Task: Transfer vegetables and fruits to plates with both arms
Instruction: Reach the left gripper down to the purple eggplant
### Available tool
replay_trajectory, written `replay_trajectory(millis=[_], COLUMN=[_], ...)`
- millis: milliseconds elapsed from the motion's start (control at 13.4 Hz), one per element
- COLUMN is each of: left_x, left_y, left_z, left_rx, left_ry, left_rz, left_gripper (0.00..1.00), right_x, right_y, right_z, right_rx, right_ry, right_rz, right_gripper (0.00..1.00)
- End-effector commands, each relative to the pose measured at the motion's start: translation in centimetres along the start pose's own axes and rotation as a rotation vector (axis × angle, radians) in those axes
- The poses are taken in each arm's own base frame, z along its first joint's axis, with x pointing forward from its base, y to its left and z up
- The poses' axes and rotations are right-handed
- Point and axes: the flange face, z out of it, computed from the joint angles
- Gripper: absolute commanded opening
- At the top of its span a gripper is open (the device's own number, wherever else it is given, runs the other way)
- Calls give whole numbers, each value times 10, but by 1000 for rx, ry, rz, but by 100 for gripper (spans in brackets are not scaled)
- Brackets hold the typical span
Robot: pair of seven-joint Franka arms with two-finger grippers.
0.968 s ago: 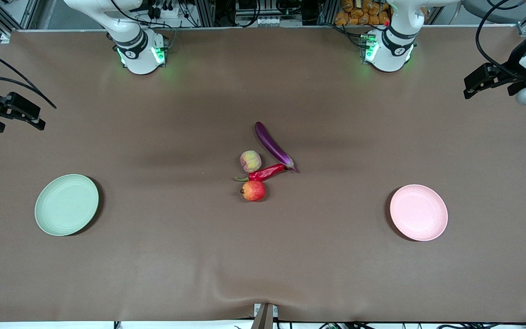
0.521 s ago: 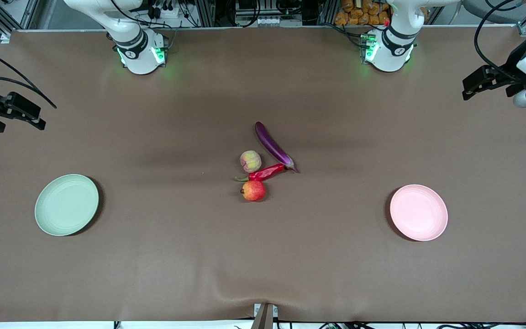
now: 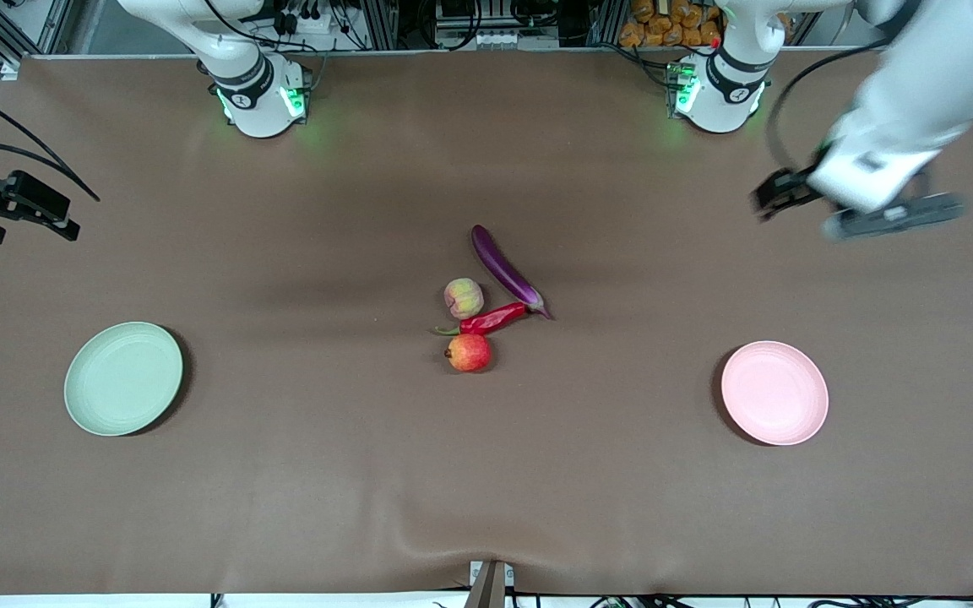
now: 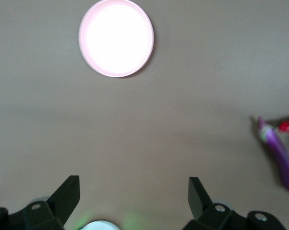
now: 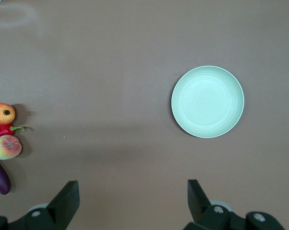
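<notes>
Front view: nothing moved yet; eggplant point(image 3: 504, 268), chili point(image 3: 493, 319), peach point(image 3: 463, 297) and apple point(image 3: 469, 352) cluster mid-bench between empty green plate point(image 3: 123, 378) and pink plate point(image 3: 774, 393). Left hand point(image 3: 778, 192) and right hand point(image 3: 26, 205) hang spread, high above opposite bench ends. Next: reach in to the produce.

Front camera looks down from high across the table point(image 3: 284, 507); both wrist cameras face its surface.

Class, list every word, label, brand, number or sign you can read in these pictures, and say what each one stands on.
No text can be read with certainty.
Right arm base: a small dark mark on its collar, too small to read.
Left arm base: a similar mark, too small to read.
Green plate, pink plate, eggplant, chili pepper, apple, peach: no writing.
</notes>
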Motion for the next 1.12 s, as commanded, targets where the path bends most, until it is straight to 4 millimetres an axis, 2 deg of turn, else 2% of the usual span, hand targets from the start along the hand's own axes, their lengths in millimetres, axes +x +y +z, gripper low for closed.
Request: replay_trajectory(millis=[0,298,447,521,595,670,893,968,1042], left_x=[-1,-21,-31,-35,-46,-51,-78,-83,-98], left_y=[43,138,170,185,205,219,268,276,288], left_z=[47,106,133,146,159,171,212,222,230], left_rx=[-9,-64,-74,-78,-87,-99,-127,-131,-125], left_ry=[6,-25,-31,-28,-25,-18,12,18,13], left_rz=[-95,-259,-331,-379,-415,-443,-416,-424,-410], left_gripper=[100,100,100,100,100,100,100,100,100], right_x=[-2,7,12,24,41,46,47,50,54], right_y=[-1,0,4,6,6,7,-1,-1,-3], right_z=[-6,-1,7,32,70,85,82,83,83], right_rx=[-13,-16,-17,-17,-20,-20,-39,-62,-111], right_ry=[16,16,4,-30,-80,-99,-92,-90,-84], right_rz=[8,6,12,14,18,7,-11,-19,-39], right_gripper=[100,100,100,100,100,100,100,100,100])
